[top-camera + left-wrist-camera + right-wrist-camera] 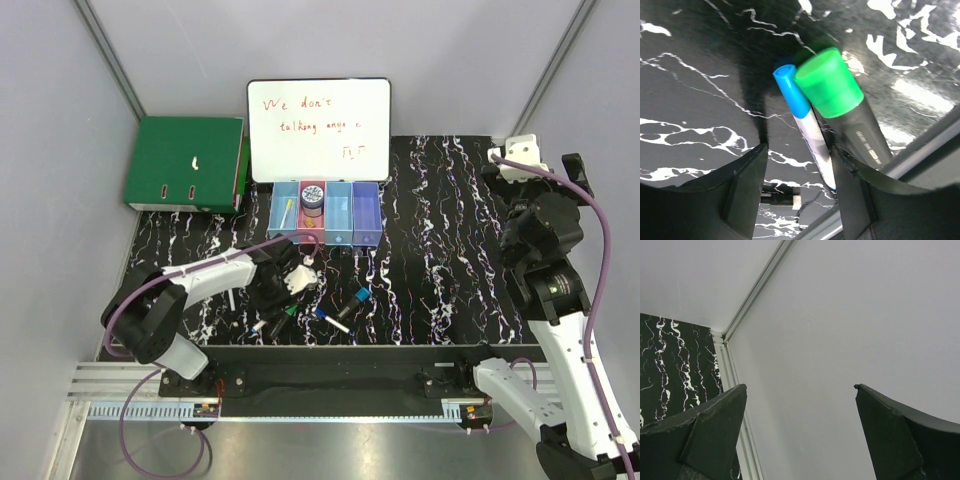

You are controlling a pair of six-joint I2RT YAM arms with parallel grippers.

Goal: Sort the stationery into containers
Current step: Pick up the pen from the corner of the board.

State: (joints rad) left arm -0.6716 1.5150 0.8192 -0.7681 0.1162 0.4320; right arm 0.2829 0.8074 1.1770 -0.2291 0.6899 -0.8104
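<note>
In the left wrist view my left gripper [799, 155] is open and low over the table. A blue-capped white pen [805, 125] lies between the jaws, close to the right finger. A green-capped black marker [837, 92] lies beside it, its body running behind that finger. A short black-and-white marker [780, 197] lies below. From the top, the left gripper [276, 306] is over the green marker [284, 318]. A blue-white pen [332, 318] and a blue-capped black pen [356, 298] lie to its right. The containers [366, 212] hold a yellow pen [287, 212] and a dark round item [313, 195]. My right gripper [515, 162] is open and empty, raised at the far right.
A whiteboard [318, 130] with red writing stands behind the containers. A green binder [185, 162] lies at the back left. The right wrist view shows only the grey wall [840, 315] and a table corner. The table's metal front rail [330, 352] runs just below the loose pens.
</note>
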